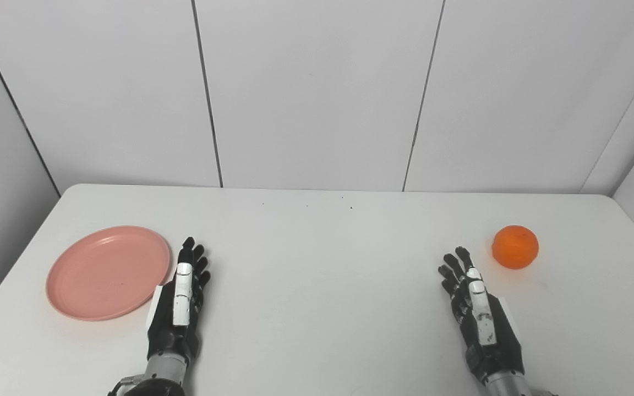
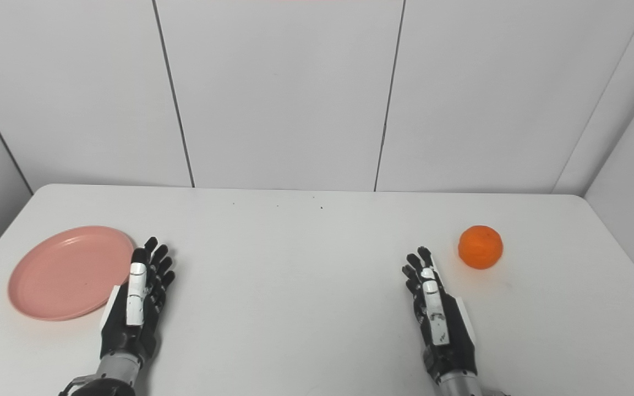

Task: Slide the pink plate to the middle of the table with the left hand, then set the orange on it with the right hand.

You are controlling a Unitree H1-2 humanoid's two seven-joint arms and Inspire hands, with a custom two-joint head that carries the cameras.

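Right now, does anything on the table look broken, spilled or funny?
No, nothing stands out. The plate lies flat and whole at the table's left, the orange sits whole at the right, and the left hand and right hand are open, holding nothing.

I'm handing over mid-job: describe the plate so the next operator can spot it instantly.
Start at the white table and look to its left side, just beyond the open left hand. The pink plate lies flat there, empty. It is the only flat, pink thing; the other loose item is a round orange far right.
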